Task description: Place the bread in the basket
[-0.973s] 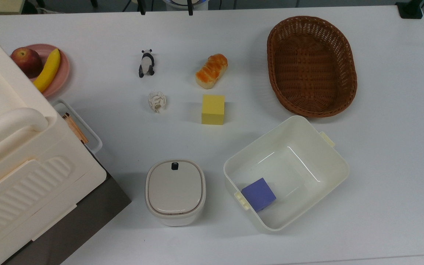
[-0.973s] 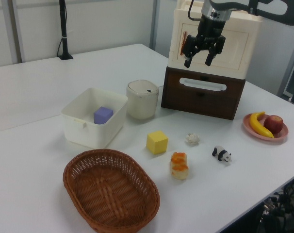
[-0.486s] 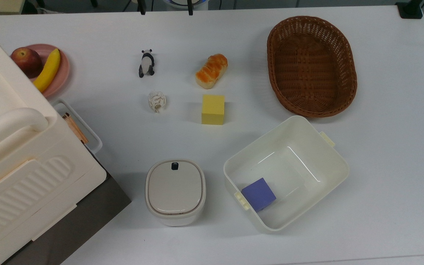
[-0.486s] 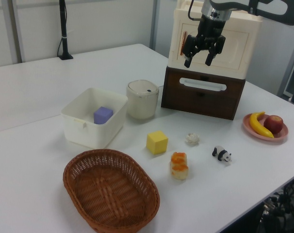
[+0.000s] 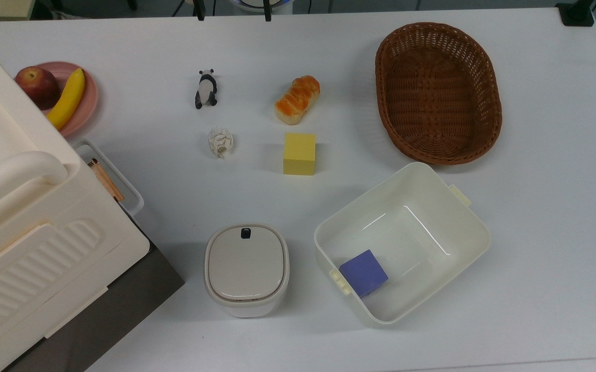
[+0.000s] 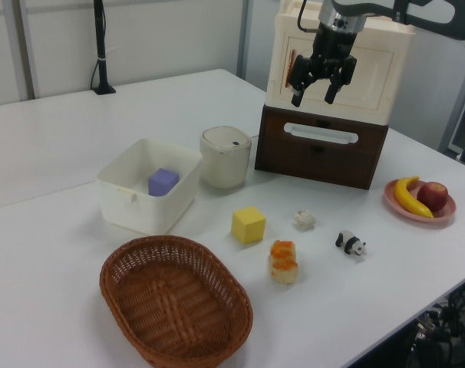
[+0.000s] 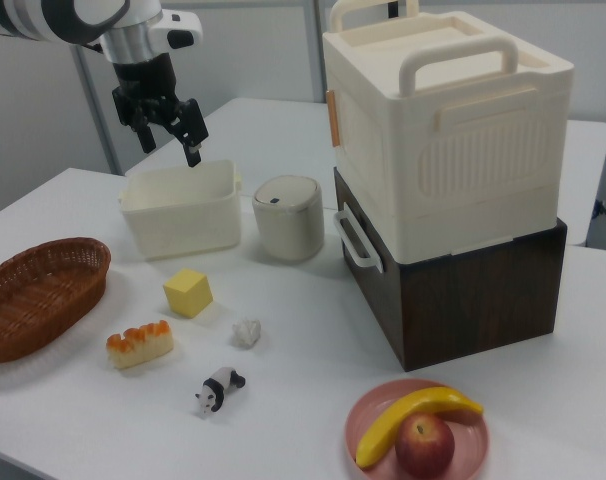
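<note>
The bread (image 5: 297,100) (image 6: 283,261) (image 7: 139,343), a small loaf with a ridged orange-golden top, lies on the white table beside the yellow cube (image 5: 299,153). The dark brown wicker basket (image 5: 486,77) (image 6: 175,307) (image 7: 41,291) stands empty at the top view's right. My gripper (image 6: 314,92) (image 7: 169,142) hangs open high above the table with nothing between its fingers, well away from the bread, near the cream tub (image 7: 179,211) in the right view.
A cream tub (image 5: 471,253) holds a purple cube (image 5: 363,272). A lidded round container (image 5: 246,268), a panda figure (image 5: 205,89), a crumpled white object (image 5: 220,142), a pink plate (image 5: 87,103) with banana and apple, and a tall cream box (image 7: 443,120) on a brown cabinet stand around.
</note>
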{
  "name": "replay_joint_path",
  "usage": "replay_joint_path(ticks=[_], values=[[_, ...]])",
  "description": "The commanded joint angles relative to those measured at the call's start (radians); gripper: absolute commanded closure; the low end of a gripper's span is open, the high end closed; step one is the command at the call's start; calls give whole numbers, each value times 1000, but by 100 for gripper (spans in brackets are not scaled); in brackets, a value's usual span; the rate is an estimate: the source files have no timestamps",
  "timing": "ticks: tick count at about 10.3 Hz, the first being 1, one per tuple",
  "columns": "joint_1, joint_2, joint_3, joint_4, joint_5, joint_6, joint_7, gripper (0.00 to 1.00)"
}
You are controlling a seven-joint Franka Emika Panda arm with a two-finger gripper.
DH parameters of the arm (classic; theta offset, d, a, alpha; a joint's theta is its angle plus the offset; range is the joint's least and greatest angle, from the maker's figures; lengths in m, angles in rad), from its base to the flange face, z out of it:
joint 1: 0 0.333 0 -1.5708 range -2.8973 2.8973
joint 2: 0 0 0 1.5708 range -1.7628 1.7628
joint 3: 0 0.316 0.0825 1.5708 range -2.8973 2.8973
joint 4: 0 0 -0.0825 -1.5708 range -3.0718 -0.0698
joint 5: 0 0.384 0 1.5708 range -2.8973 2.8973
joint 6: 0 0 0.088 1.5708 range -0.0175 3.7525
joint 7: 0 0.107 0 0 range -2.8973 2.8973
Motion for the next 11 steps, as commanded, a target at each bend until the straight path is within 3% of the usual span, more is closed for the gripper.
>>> replay_joint_path(ticks=[1,11], values=[[10,-13,-6,6,-13,-29,-13,0],[13,-13,2,6,-4,-63,-1,0]])
